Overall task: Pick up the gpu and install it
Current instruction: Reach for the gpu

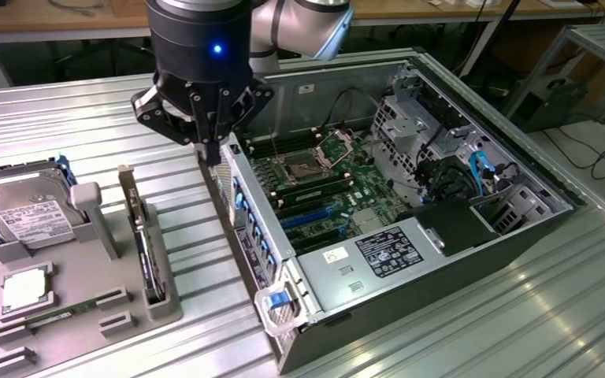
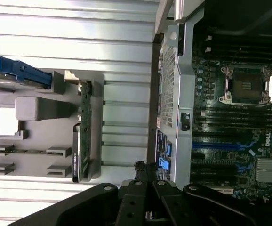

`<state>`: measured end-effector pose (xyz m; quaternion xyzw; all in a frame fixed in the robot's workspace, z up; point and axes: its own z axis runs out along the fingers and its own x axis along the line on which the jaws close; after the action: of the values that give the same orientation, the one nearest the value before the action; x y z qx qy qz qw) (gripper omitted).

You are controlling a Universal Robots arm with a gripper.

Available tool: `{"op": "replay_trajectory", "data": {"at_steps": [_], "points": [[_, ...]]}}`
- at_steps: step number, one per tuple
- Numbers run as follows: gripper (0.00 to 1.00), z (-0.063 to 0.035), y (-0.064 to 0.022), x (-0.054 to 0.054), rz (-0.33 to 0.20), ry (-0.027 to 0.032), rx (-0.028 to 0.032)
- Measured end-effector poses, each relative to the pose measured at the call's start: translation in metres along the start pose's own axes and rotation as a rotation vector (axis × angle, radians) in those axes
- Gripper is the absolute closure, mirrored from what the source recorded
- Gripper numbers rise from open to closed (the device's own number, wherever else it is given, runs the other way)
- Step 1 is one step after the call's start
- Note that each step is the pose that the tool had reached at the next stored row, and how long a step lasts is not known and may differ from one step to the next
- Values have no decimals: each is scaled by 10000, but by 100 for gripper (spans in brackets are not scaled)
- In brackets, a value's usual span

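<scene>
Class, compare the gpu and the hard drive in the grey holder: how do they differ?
The gpu is a thin dark card on edge; the hard drive is a thick silver box, tilted. The gpu stands nearer the computer case than the hard drive. Both sit in the grey holder.

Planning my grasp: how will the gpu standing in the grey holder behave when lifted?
The gpu looks like a thin rigid board, so probably stiff. Standing on edge in the holder slot, it may bind if pulled crooked. Bare components look fragile.

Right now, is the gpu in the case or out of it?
Out: the gpu stands on edge in the grey holder, beside the case.
</scene>
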<state>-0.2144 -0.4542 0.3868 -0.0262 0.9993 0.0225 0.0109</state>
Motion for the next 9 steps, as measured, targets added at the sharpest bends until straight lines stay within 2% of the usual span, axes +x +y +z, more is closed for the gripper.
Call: {"op": "replay_trajectory", "data": {"at_steps": [6, 9], "points": [[89, 6, -27, 63, -76, 3, -2], [89, 7, -23, 146, -77, 4, -1]]}}
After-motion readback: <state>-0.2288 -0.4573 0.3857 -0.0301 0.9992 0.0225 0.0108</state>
